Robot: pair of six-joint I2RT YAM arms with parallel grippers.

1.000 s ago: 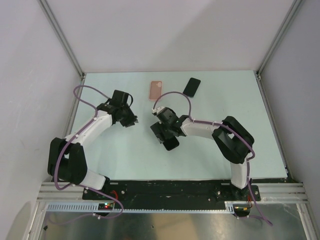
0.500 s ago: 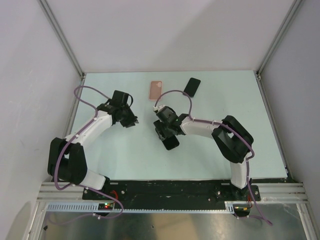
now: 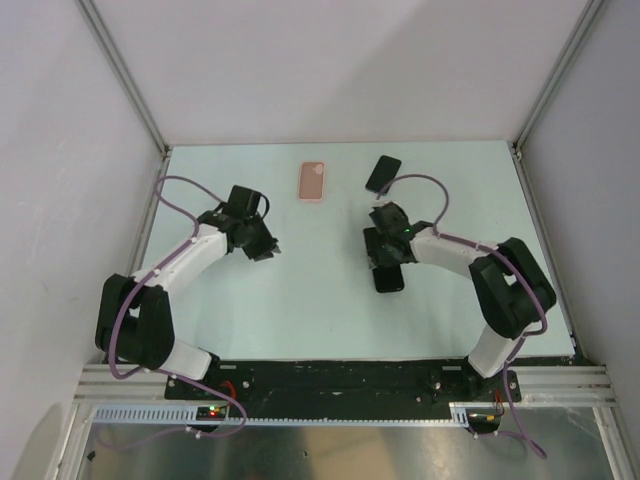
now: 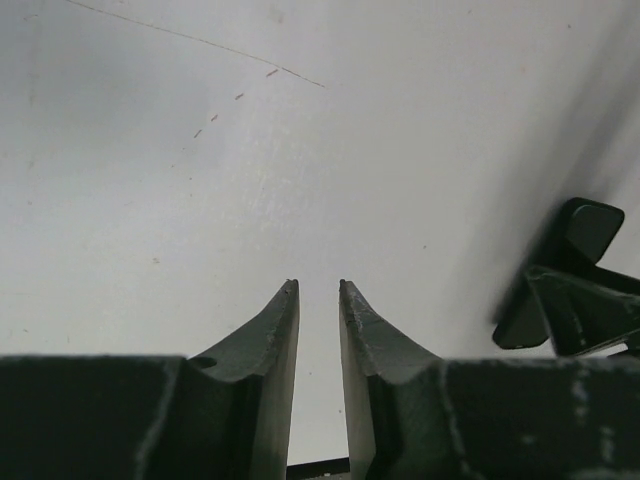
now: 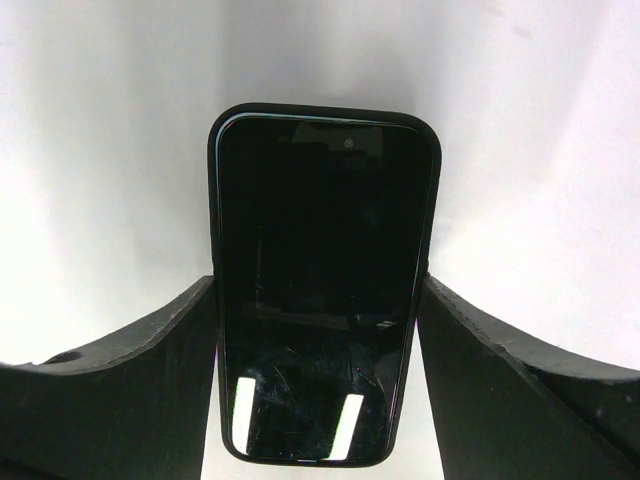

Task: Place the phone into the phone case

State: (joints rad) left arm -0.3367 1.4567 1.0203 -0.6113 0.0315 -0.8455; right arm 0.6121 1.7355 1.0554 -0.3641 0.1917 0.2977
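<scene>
The black phone (image 5: 322,290) lies lengthwise between the fingers of my right gripper (image 5: 320,285), and both pads press on its long sides. In the top view the right gripper (image 3: 388,258) is right of the table's centre, and the phone (image 3: 390,279) sticks out of it toward the near edge. The pink phone case (image 3: 312,182) lies flat at the back centre, apart from both arms. My left gripper (image 3: 272,250) hovers over bare table left of centre. Its fingers (image 4: 280,320) stand a narrow gap apart with nothing between them.
A black slab (image 3: 383,174) lies tilted at the back, right of the pink case and just behind the right wrist. A dark part of the right arm (image 4: 570,290) shows at the right edge of the left wrist view. White walls close in the table.
The right arm has swung to the right with the phone in its grip, away from the left gripper. The left arm has hardly moved.
</scene>
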